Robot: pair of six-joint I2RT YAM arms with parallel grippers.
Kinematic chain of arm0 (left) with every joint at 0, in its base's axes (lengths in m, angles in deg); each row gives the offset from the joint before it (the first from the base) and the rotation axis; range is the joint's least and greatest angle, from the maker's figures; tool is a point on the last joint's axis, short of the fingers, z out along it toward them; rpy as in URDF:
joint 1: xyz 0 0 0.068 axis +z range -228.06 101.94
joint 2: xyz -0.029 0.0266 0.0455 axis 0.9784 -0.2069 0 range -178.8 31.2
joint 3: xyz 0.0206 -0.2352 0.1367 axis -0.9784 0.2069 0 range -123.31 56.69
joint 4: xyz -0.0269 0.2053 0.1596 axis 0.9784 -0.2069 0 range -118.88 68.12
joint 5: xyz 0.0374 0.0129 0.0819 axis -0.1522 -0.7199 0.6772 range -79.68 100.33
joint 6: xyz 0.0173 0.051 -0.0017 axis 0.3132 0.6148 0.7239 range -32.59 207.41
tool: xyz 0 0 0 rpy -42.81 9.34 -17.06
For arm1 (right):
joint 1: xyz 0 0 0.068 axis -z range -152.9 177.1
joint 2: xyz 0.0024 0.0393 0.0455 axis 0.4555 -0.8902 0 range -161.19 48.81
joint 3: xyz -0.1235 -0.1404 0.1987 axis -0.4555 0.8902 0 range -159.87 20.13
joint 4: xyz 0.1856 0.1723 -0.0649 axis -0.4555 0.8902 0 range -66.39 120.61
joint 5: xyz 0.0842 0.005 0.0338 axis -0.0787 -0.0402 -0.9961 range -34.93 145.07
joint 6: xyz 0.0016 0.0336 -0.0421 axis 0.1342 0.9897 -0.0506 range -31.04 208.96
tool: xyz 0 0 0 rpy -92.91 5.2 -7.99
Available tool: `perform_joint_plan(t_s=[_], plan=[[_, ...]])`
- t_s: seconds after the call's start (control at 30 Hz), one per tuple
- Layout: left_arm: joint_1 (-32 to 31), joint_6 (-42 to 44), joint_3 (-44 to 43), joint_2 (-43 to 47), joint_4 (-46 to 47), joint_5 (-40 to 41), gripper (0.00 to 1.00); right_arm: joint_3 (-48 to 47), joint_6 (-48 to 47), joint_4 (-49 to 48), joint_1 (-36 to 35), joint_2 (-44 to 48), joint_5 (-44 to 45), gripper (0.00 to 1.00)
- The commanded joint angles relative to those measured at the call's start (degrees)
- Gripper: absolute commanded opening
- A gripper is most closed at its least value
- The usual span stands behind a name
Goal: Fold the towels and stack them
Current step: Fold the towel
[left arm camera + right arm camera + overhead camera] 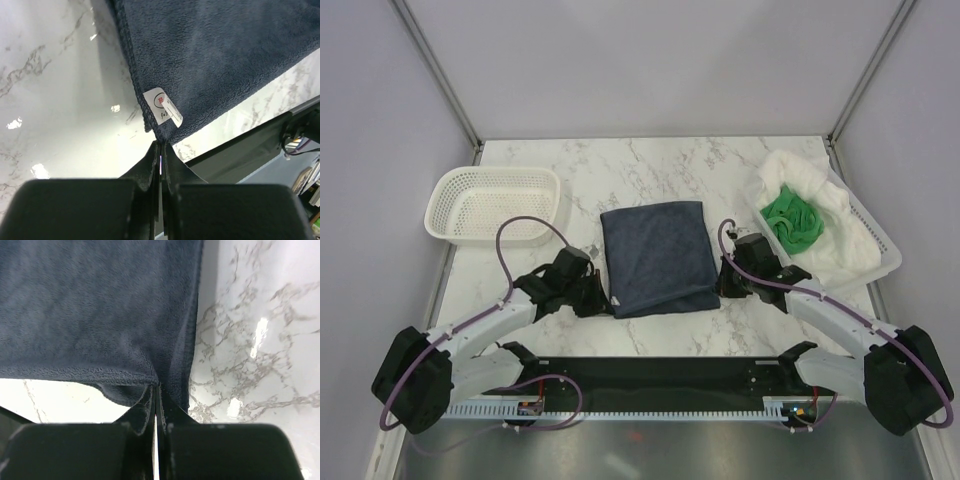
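The dark navy towel (pixel 655 255) lies flat in the middle of the marble table. My left gripper (pixel 610 300) is shut on its near left corner. In the left wrist view the fingertips (pixel 161 143) pinch the corner just below a white label (pixel 162 106), and the navy towel (pixel 215 55) spreads away beyond it. My right gripper (pixel 720 287) is shut on the near right corner, where the navy cloth (pixel 100 305) bunches into the closed jaws (pixel 156 386). The bright green towel (pixel 792 220) sits on the large white towel (pixel 825 200) at the right.
A white perforated basket (pixel 495 205) with nothing in it stands at the left. A second white basket (pixel 882 255) at the right holds the green and white towels. A black rail (pixel 660 375) runs along the table's near edge between the arm bases.
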Motion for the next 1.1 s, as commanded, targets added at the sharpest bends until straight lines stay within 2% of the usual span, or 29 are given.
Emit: perform_joint_plan(t_s=[0.0,0.2,0.23,0.3,0.33,0.4,0.43,0.53,0.77,0.87,0.93,1.07], plan=[[-0.2,-0.7,1.7,-2.0,-2.5,1.5,0.02,3.0,2.5,-5.8,0.1,-0.9,2.2,0.00],[-0.2,-0.3,2.8,-4.0,-2.3,2.8,0.02,6.0,3.3,-8.4,-0.1,-1.4,2.5,0.06],[-0.2,-0.4,2.9,-4.2,5.7,1.9,0.06,6.3,3.5,-8.7,-0.1,-1.4,2.3,0.11],[-0.2,-0.4,3.0,-4.5,5.8,1.5,0.11,6.5,4.2,-8.5,-0.2,-1.3,2.3,0.17],[-0.1,-0.4,3.0,-4.3,5.7,1.3,0.18,6.5,4.4,-8.4,-0.2,-1.1,2.0,0.23],[-0.2,-0.3,2.7,-4.0,4.9,0.8,0.25,6.1,4.9,-6.5,-0.1,0.0,2.5,0.28],[-0.2,-0.3,2.1,-3.7,4.4,0.8,0.32,5.2,5.0,-5.6,-0.1,0.5,3.0,0.36],[-0.2,-0.4,0.6,-2.2,1.3,0.9,0.40,3.3,5.6,0.0,-0.1,2.9,5.7,0.40],[-0.1,-0.1,-5.1,1.7,-5.7,4.3,0.40,-5.0,5.9,8.9,-0.1,8.4,4.8,0.43],[-0.7,-0.6,-5.1,2.0,-4.3,2.5,0.43,-7.5,5.2,9.2,-0.1,8.4,4.3,0.43],[-1.3,-0.6,-4.4,1.8,-3.1,2.2,0.48,-8.7,4.8,8.8,-0.1,7.7,4.8,0.42],[-1.4,-0.7,-3.0,-1.7,0.1,2.9,0.51,-8.7,4.1,2.5,-0.1,3.4,3.8,0.42]])
